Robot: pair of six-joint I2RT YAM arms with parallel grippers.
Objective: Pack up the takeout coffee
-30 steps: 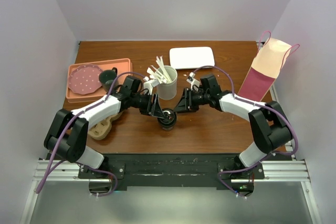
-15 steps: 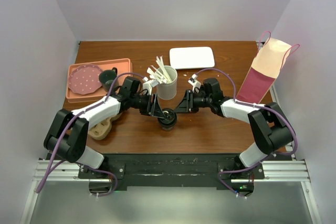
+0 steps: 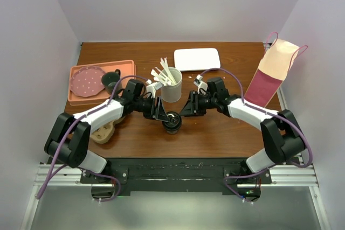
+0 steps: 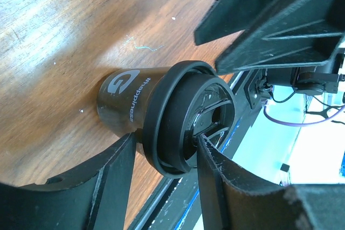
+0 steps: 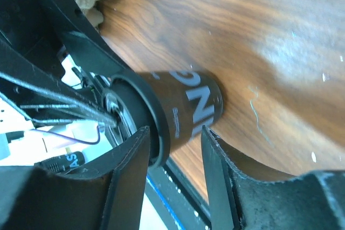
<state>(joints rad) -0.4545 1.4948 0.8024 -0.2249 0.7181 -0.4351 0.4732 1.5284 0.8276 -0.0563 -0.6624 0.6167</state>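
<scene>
The takeout coffee [image 3: 172,120], a small dark cup with a black lid, stands upright on the wooden table between both arms. My left gripper [image 3: 162,112] comes in from the left. In the left wrist view one finger [image 4: 215,181] is at the lid's top and the other [image 4: 110,179] sits under the lid rim against the cup [image 4: 126,103], but the left gripper [image 4: 164,137] is still part open around it. My right gripper [image 3: 184,110] reaches in from the right. Its jaws stand apart beside the cup [image 5: 188,106], and the right gripper [image 5: 175,130] is open.
A taller white cup of pale stirrers [image 3: 172,90] stands just behind the coffee. An orange tray [image 3: 127,65] at the left holds a pink plate [image 3: 87,81] and a dark mug [image 3: 111,80]. A beige cup carrier [image 3: 105,131], a white tray [image 3: 197,58] and a paper bag [image 3: 272,71] are around.
The right arm drew back slightly to the right, then came back in. Its jaws narrowed, then spread again. The left gripper and the cup have stayed put.
</scene>
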